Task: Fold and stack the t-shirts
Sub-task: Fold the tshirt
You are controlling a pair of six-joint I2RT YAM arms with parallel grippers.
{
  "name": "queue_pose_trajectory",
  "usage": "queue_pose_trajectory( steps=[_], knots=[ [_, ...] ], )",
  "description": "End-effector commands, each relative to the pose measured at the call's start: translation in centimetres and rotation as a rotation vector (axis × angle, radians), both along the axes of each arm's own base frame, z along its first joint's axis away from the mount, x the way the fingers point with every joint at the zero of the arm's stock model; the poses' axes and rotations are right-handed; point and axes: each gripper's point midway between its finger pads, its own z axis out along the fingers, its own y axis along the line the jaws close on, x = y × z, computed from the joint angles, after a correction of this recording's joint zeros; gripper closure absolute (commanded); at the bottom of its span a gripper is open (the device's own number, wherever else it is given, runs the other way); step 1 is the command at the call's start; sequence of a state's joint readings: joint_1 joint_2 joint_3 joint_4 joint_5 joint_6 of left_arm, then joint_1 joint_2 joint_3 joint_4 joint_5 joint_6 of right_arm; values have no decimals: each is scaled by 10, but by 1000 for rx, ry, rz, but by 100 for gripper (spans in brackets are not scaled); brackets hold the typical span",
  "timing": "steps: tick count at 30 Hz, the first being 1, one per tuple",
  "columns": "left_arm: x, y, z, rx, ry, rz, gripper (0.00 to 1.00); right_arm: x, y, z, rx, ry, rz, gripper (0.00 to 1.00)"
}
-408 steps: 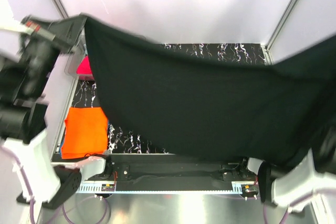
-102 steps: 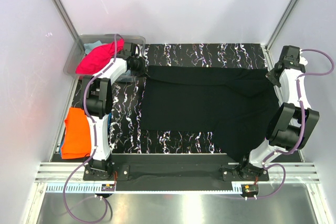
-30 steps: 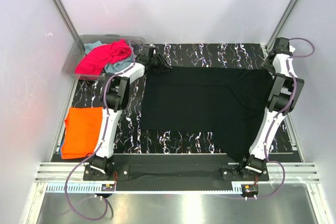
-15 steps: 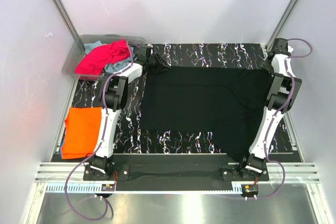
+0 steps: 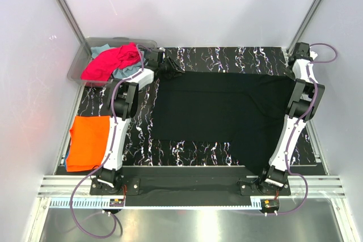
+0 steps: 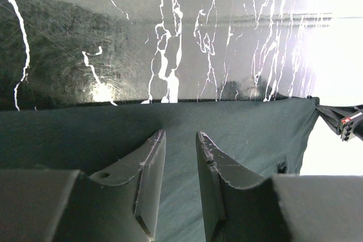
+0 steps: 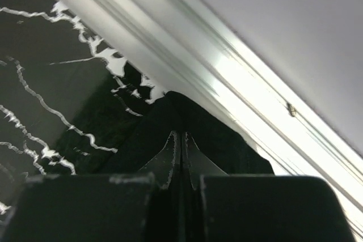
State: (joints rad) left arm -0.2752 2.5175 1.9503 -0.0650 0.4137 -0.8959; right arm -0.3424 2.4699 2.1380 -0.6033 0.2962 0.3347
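Orange cloth comes first: a folded orange t-shirt (image 5: 89, 141) lies by the left edge of the table (image 5: 227, 56), towards the near-left corner. It sits on a light teal-blue t-shirt (image 5: 67, 162) of which only a sliver shows. That looks like the finished stack, kept to the side so the middle is free for folding. Its long axis runs near to far, along the left edge.

Past it, the black t-shirt (image 5: 221, 111) is spread flat across the middle and right of the table. Its long axis runs left to right, parallel to the far edge. The near-right part reaches closer to the near edge than the rest. I cannot tell which end is the collar.

Both arms reach to its 2 far corners, probably to draw the far edge taut before a fold. In its wrist view the left claw (image 6: 180, 135) shows its fingers a narrow gap apart, with black cloth filling the gap. A bunch of cloth rises beside it at the far-left corner of the shirt, but I cannot tell whether it is pinched. The right claw (image 7: 180, 135) is pressed together on a small peak of the black cloth by the table's far-right corner.

Farthest, at the far-left corner, a clear plastic bin (image 5: 76, 69) holds a magenta-pink t-shirt (image 5: 108, 63) draped over more pale teal cloth (image 5: 102, 50), apparently waiting their turn.
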Motion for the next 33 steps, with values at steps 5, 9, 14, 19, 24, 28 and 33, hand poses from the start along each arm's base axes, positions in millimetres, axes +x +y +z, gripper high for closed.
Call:
queue_pose_trajectory(
  steps=[5,9,14,19,24,28,33],
  knots=[
    [3,17,-23,-2,61,47,66,-7,-39,43,-184,-13,-116,100],
    [5,16,-23,0,55,41,66,15,-23,34,-94,-61,-25,97],
    [14,24,-21,31,35,60,66,41,7,35,-54,-104,58,94],
    [29,48,-9,61,-3,87,66,65,26,51,-34,-173,113,90],
    [43,56,36,159,-118,50,65,75,32,68,-20,-225,134,84],
    [41,56,70,166,-170,31,56,66,30,86,-36,-209,119,62],
    [13,40,99,146,-177,-33,48,21,9,119,-148,-79,20,37]
  ],
)
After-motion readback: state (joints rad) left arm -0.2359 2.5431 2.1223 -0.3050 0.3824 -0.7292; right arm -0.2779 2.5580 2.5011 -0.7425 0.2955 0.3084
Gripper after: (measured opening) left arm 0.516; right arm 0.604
